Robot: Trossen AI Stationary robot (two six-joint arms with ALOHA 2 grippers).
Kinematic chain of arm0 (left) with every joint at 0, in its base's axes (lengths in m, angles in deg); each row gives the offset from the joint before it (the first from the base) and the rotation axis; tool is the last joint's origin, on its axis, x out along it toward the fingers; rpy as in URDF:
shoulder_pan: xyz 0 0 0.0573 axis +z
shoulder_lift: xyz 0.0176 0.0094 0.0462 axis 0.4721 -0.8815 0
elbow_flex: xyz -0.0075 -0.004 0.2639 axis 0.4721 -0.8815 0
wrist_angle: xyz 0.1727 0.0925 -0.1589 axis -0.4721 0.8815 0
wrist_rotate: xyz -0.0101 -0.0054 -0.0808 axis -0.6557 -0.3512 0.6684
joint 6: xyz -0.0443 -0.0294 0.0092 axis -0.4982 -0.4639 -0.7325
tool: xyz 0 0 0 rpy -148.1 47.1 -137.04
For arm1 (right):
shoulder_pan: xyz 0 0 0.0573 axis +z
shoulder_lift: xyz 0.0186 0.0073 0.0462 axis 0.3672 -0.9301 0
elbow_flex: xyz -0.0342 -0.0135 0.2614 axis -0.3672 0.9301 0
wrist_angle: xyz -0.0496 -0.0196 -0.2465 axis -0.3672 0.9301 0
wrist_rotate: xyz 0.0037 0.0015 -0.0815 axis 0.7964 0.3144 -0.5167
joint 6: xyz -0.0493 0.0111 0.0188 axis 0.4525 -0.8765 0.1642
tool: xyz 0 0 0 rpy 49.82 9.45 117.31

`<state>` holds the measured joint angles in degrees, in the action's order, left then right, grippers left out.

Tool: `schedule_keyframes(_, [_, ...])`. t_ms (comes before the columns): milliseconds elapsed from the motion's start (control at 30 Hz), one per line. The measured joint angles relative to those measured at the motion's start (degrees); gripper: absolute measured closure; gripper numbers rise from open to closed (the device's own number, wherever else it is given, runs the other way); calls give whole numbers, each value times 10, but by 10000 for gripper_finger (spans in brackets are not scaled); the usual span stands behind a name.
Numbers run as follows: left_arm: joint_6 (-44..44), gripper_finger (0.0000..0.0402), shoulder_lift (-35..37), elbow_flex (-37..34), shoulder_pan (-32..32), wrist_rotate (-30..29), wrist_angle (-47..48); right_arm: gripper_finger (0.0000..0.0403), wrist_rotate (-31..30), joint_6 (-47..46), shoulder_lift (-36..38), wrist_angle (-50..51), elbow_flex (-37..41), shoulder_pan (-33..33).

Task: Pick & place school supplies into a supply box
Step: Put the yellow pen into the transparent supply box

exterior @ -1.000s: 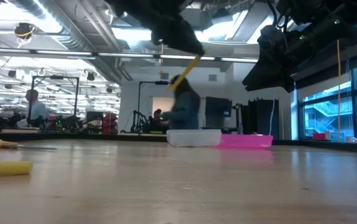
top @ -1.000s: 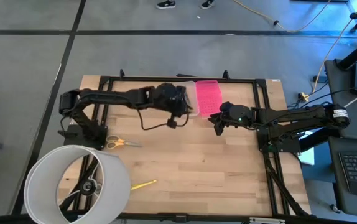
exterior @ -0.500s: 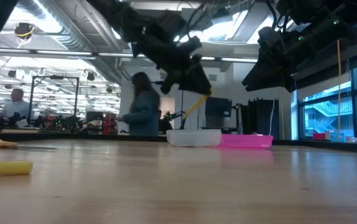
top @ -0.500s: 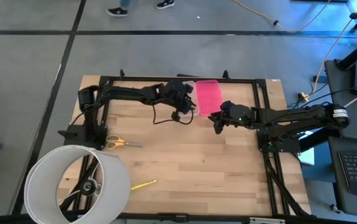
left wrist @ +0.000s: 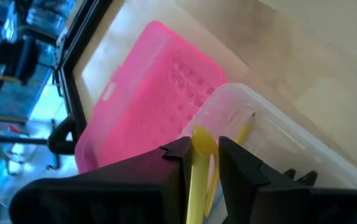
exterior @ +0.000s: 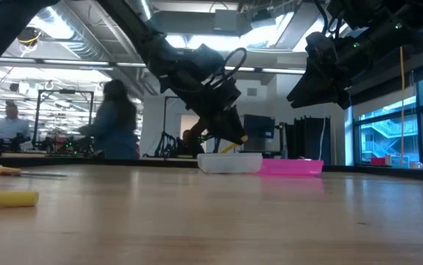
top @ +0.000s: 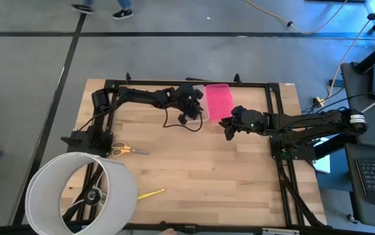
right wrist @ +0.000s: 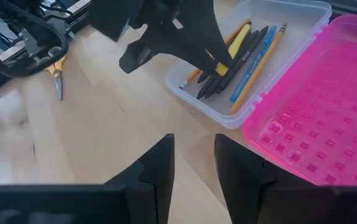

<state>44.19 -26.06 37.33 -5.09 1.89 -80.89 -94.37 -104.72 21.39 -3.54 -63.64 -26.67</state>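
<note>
My left gripper point(top: 191, 112) hangs over the clear supply box point(right wrist: 256, 59) at the table's far edge, shut on a yellow marker point(left wrist: 199, 163). The box holds black and blue pens and an orange pencil point(right wrist: 248, 53). Its pink lid point(top: 218, 102) lies open beside it, flat on the table. My right gripper point(top: 228, 134) waits open in the air, to the right of the lid. The yellow-handled scissors point(top: 125, 151) and another yellow marker point(top: 151, 194) lie flat on the table. My left gripper pinches the yellow marker point(left wrist: 201, 149) between its two fingers, coming from above and slanting down. The marker runs along the fingers and its free end point(right wrist: 224, 66) points down into the box among the pens. I cannot tell whether that end touches them.
A big white hoop point(top: 83, 192) stands at the near left corner. A black frame point(top: 276, 111) runs around the table's edges. The wood in the middle and near right of the table point(top: 227, 183) is bare. People move in the room behind point(exterior: 112, 129).
My left gripper has come down from high above the table to just over the clear box and moved a little toward the far edge. It has kept hold of the yellow marker, whose free end now points into the box. The right arm has kept still.
</note>
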Motion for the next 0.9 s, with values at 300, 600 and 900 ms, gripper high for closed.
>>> schedule_keyframes(300, [95, 340, -1, 0, -5, -1, 2, 284, 0, 0, 0, 0, 0, 0])
schedule_keyframes(600, [56, 317, -5, 0, -5, -2, 28, 284, 0, 0, 0, 0, 0, 0])
schedule_keyframes(900, [18, 294, -1, 0, -6, -16, 27, 284, 0, 0, 0, 0, 0, 0])
